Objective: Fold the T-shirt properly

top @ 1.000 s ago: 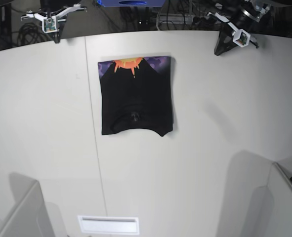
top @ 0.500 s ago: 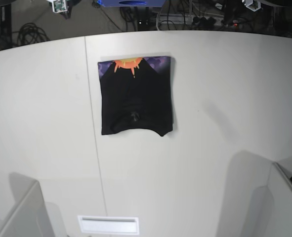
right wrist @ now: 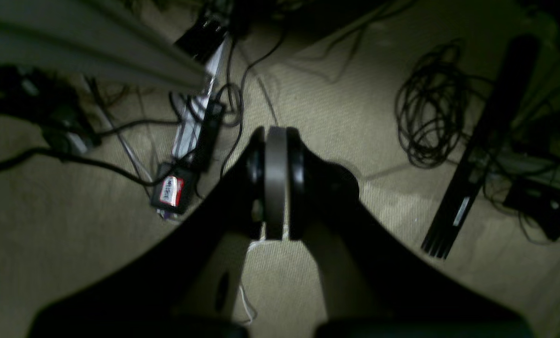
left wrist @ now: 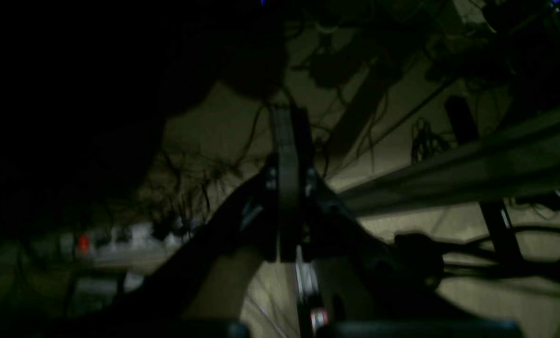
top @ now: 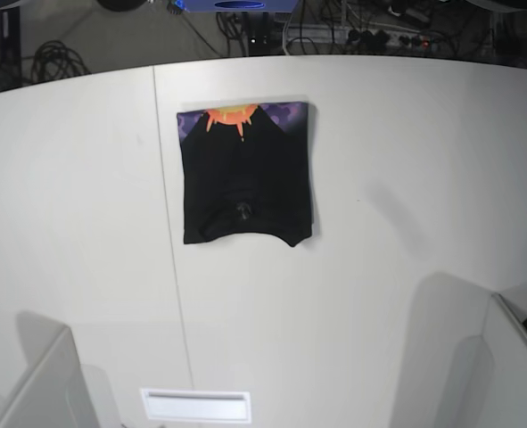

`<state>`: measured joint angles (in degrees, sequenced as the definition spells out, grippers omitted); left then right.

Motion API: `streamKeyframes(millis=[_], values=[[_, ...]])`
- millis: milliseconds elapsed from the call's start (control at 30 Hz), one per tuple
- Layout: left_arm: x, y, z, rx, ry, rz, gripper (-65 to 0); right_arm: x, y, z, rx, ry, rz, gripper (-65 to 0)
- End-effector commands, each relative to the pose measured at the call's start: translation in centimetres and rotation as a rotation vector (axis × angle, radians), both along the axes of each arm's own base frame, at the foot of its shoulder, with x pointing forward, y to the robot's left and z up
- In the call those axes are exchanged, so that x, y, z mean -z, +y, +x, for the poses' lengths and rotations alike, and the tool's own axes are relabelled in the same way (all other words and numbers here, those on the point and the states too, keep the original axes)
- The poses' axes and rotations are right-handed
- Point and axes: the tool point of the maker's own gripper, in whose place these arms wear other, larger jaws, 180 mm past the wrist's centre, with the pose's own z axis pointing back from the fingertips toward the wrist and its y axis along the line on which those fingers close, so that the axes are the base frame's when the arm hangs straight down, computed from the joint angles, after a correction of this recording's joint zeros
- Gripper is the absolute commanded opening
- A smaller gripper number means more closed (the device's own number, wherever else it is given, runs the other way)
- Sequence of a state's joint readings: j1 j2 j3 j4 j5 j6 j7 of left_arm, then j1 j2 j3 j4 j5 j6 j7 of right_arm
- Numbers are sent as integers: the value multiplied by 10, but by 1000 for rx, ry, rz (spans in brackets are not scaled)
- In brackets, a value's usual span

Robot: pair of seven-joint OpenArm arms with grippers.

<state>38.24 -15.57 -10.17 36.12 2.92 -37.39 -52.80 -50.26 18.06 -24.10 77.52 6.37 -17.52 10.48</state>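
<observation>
The shirt lies folded square on the table, while the left gripper and right gripper hang over the floor, jaws pressed together, empty.

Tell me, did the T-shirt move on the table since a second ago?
No. The T-shirt lies in the same spot beside the table's seam, folded the same way.

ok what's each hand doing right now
left hand: closed, holding nothing
right hand: closed, holding nothing
</observation>
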Motion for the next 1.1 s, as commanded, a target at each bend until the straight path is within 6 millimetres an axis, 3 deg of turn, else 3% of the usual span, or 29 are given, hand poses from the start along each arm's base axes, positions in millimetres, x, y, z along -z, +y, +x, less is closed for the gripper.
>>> streamKeyframes(millis=[0,167,267,333,467,533,600,633,733,967,1067], values=[[3,7,-11,-12,24,15,-650,2,1,-8,2,8,-5,-650],[39,11,-45,-43,195,65,-650,40,-14,-23,7,94,-76,-650],[57,-4,-60,-95,295,39,-650,64,-23,-34,3,158,-122,-650],[66,-16,-61,-138,329,19,-650,80,-35,-41,-1,207,-165,-650],[75,-35,-30,-142,281,-2,-650,111,-55,-39,3,295,-249,-650],[86,-45,-41,-101,364,21,-650,123,-58,-38,10,350,-284,-650],[98,-55,-64,-45,496,48,-650,130,-58,-34,13,385,-308,-650],[103,-60,-65,-14,533,58,-650,132,-56,-30,13,384,-307,-650],[112,-68,-59,48,591,72,-650,134,-49,-20,6,352,-292,-650],[116,-70,-31,58,555,74,-650,134,-49,-17,13,343,-290,-650],[117,-70,-27,59,551,74,-650,134,-49,-17,15,344,-290,-650]])
